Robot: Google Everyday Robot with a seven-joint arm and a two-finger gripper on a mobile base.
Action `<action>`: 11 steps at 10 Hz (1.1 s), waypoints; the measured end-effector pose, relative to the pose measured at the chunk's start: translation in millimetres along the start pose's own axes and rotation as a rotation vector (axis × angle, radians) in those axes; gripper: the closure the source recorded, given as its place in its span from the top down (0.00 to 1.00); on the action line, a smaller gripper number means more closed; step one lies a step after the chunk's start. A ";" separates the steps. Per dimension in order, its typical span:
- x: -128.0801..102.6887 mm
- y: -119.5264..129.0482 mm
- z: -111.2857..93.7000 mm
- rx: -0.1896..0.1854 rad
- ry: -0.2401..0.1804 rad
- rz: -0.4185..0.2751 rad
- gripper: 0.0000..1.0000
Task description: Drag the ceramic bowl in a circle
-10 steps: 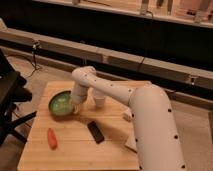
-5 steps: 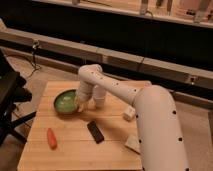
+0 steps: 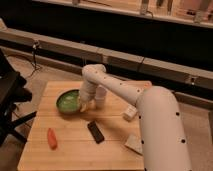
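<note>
The ceramic bowl (image 3: 67,101) is round, shallow and glossy green. It sits on the wooden table (image 3: 60,150) left of centre. My gripper (image 3: 85,105) hangs down at the bowl's right rim, at the end of the white arm (image 3: 130,95) that reaches in from the right. It touches or overlaps the rim. A small white cup (image 3: 101,95) stands just right of the gripper, partly hidden by the arm.
An orange carrot (image 3: 51,138) lies at the front left. A black rectangular object (image 3: 96,131) lies at centre front. A small white block (image 3: 130,112) and a pale object (image 3: 134,143) lie at the right. A dark chair (image 3: 10,100) stands left of the table.
The bowl and the gripper have moved together a little to the right and toward the back of the table. The other objects have stayed put.
</note>
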 end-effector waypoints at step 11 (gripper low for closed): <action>21.8 33.2 -19.6 -0.028 -0.021 0.052 0.00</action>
